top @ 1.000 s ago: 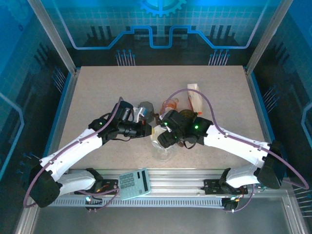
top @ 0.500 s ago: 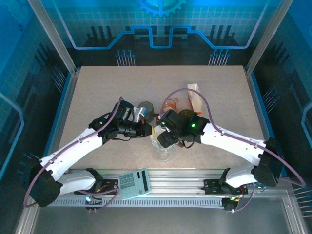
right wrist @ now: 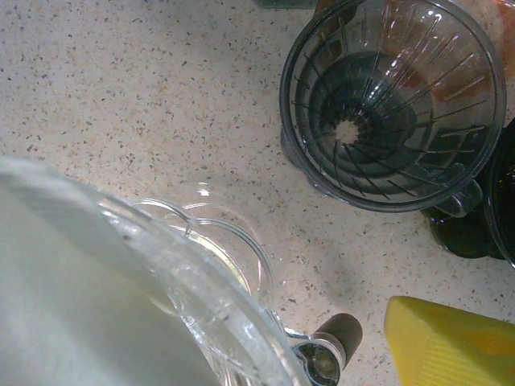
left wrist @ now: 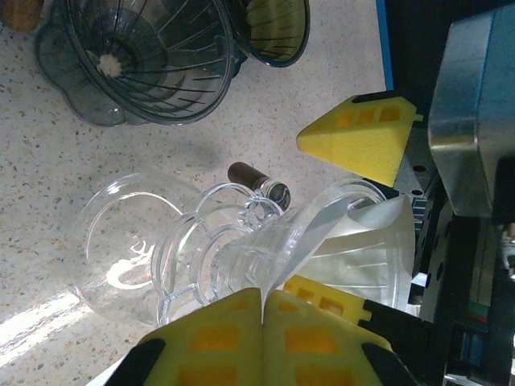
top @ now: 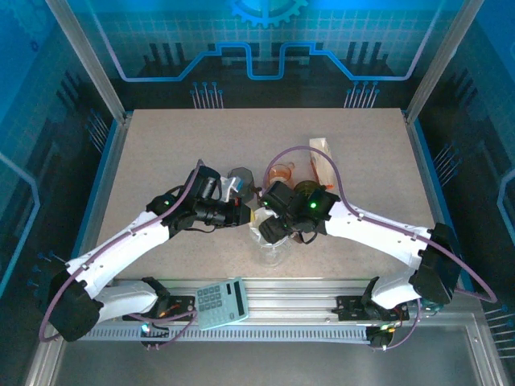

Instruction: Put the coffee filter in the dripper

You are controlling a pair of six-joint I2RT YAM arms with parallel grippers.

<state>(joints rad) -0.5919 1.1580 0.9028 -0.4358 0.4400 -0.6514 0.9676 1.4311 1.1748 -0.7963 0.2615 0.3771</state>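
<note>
Left end effector is pressed together, seemingly pinching the filter's edge. Right end effector is spread around the filter.

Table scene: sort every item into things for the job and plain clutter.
For the job: coffee filter; clear dripper.
Lying about: smoky dripper; dark cup; calculator; paper packet.

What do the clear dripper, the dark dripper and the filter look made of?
Clear dripper: glass or clear plastic, glossy; colourless with sharp glints.
Dark dripper: probably smoky tinted plastic, see-through, moulded ribs.
Filter: seemingly thin white paper, matte, faintly translucent.
</note>
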